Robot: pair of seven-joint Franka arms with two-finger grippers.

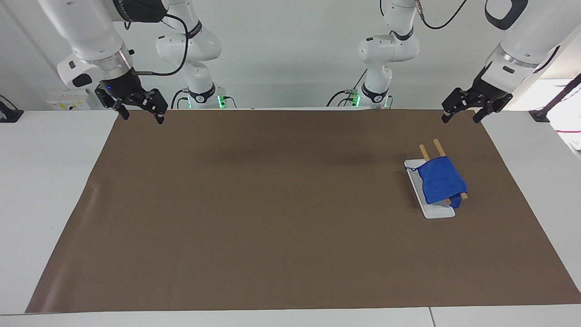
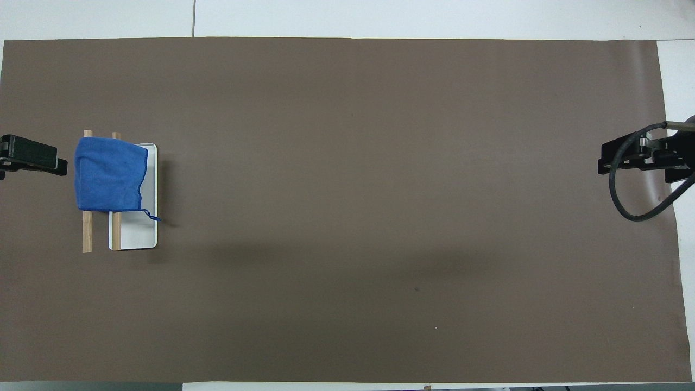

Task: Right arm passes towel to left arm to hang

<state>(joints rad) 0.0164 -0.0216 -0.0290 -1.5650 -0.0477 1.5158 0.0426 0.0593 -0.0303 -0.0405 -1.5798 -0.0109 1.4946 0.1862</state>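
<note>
The blue towel (image 1: pixel 442 181) hangs folded over two wooden rails (image 1: pixel 438 146) of a white rack (image 1: pixel 436 211) at the left arm's end of the table. In the overhead view the towel (image 2: pixel 108 174) covers most of the rails (image 2: pixel 87 234), and its loop lies on the rack's white base (image 2: pixel 136 234). My left gripper (image 1: pixel 460 119) is open and empty, raised over the mat beside the rack, clear of the towel; it shows at the overhead view's edge (image 2: pixel 31 155). My right gripper (image 1: pixel 140 117) is open and empty, waiting over the mat's right-arm end, also seen overhead (image 2: pixel 640 155).
A brown mat (image 1: pixel 272 204) covers most of the white table (image 1: pixel 45 181). The right arm's black cable (image 2: pixel 624 201) loops down over the mat's edge.
</note>
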